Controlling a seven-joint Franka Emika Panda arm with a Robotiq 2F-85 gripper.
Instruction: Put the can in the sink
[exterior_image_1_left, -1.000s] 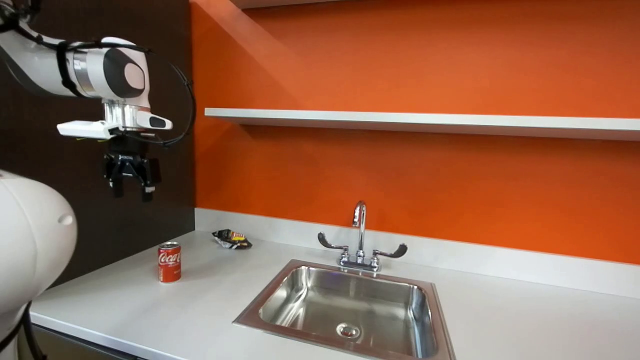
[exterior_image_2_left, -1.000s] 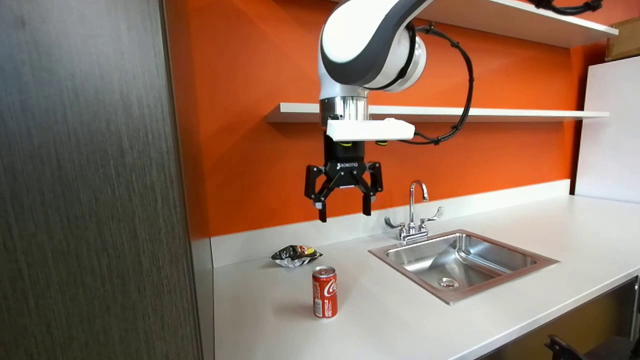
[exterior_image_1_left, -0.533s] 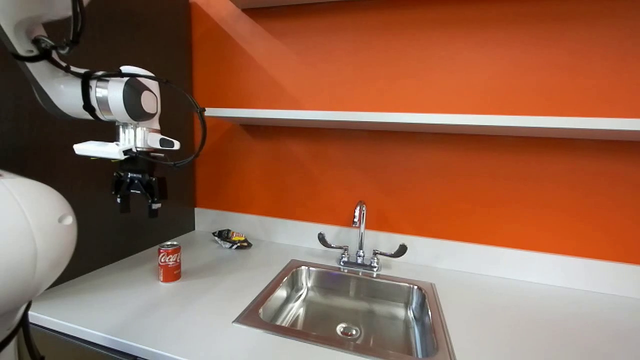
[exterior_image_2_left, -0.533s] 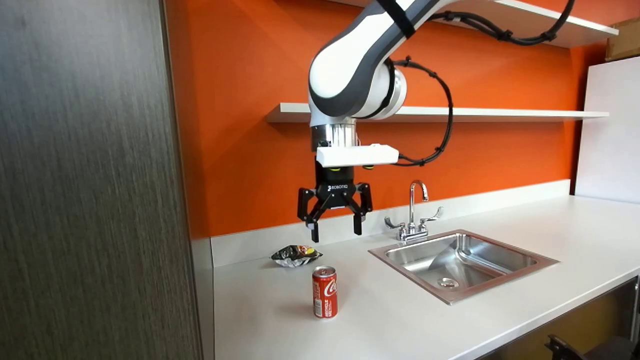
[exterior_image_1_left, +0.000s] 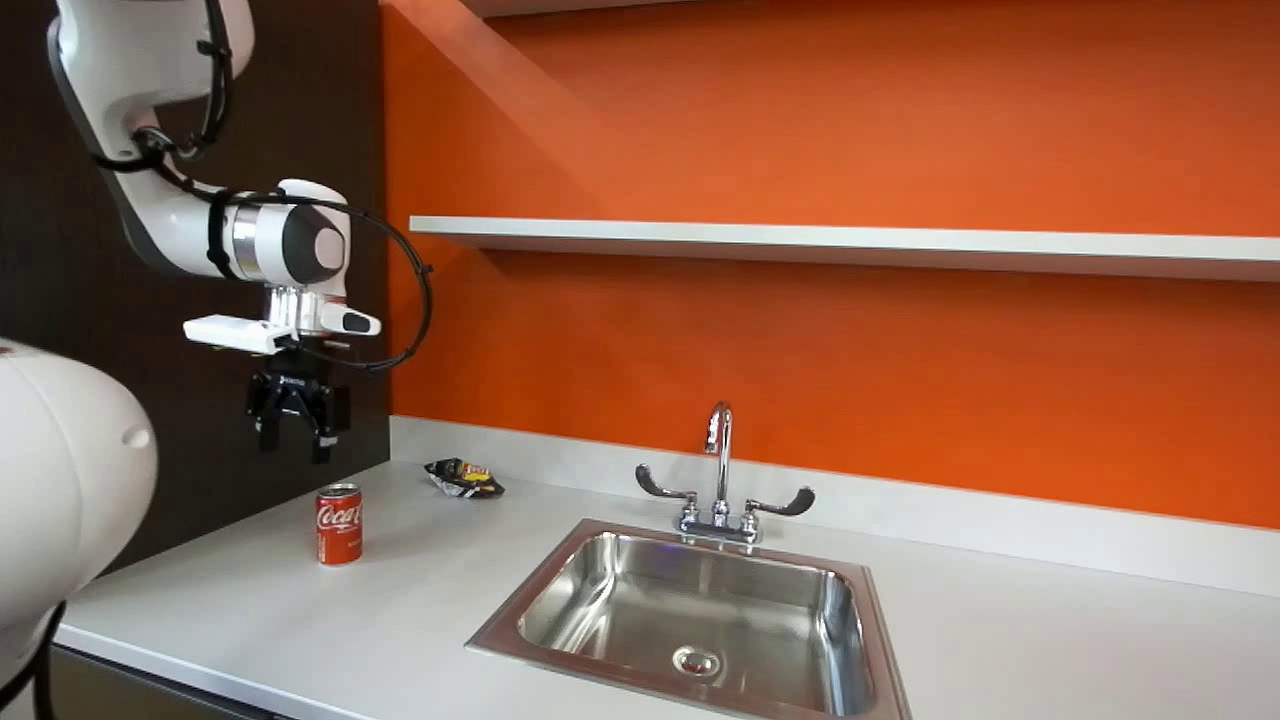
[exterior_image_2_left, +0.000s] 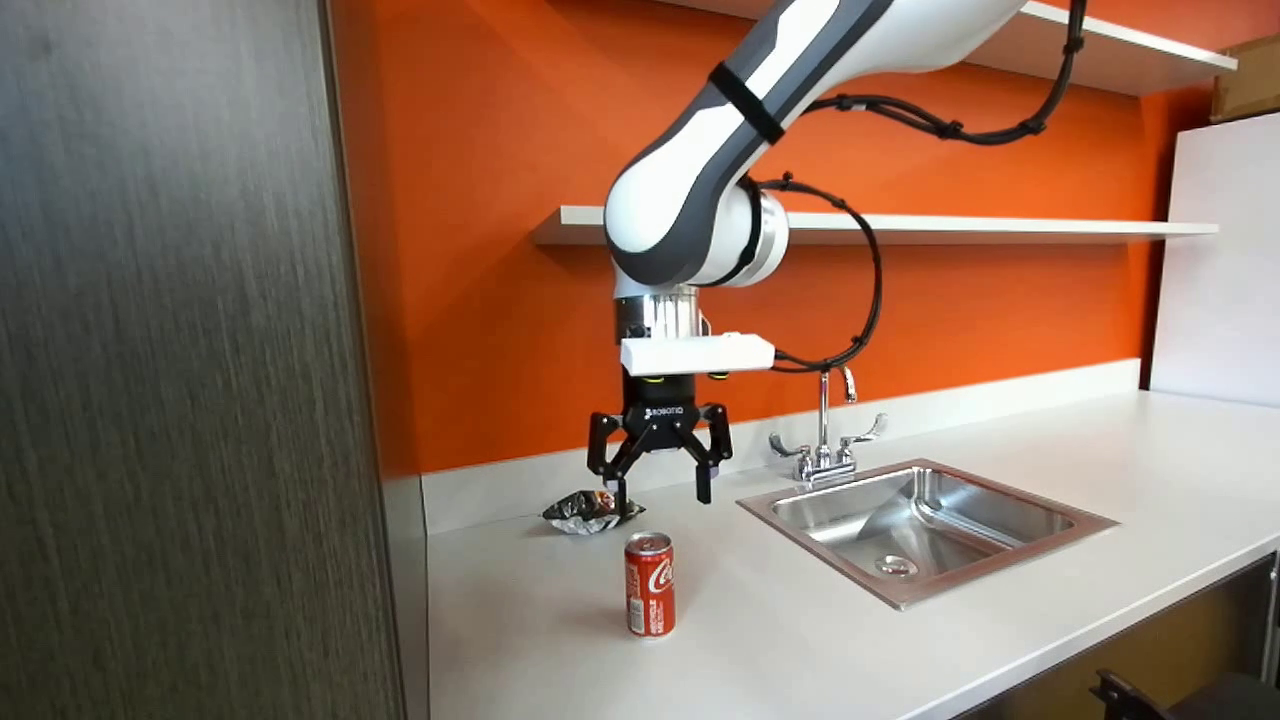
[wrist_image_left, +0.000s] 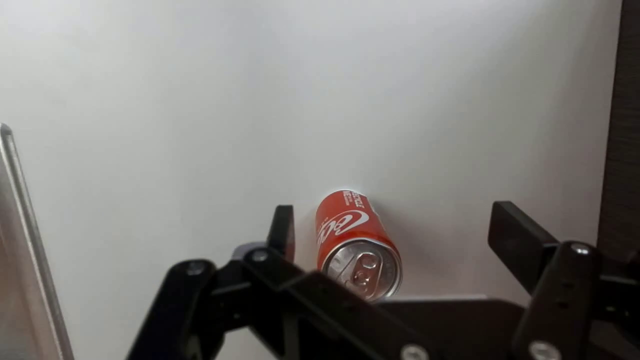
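Orange bkgd wall (exterior_image_1_left: 850, 370), white counter (exterior_image_2_left: 770, 640) w/ upright can (exterior_image_2_left: 650, 585) & sink (exterior_image_1_left: 700, 605) (gripper (exterior_image_2_left: 663, 497) above, jaws wide apart)

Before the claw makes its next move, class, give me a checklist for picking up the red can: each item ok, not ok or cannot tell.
1. Claw open: ok, fingers apart.
2. Can upright on the counter: ok.
3. Can centred between the fingers: not ok; in the wrist view it looks nearer the picture-left finger.
4. Claw low enough to grip: not ok; it looks higher than the can's top.
5. Packet apart from the can: ok, counter shows between them.
6. Can full or empty: cannot tell.
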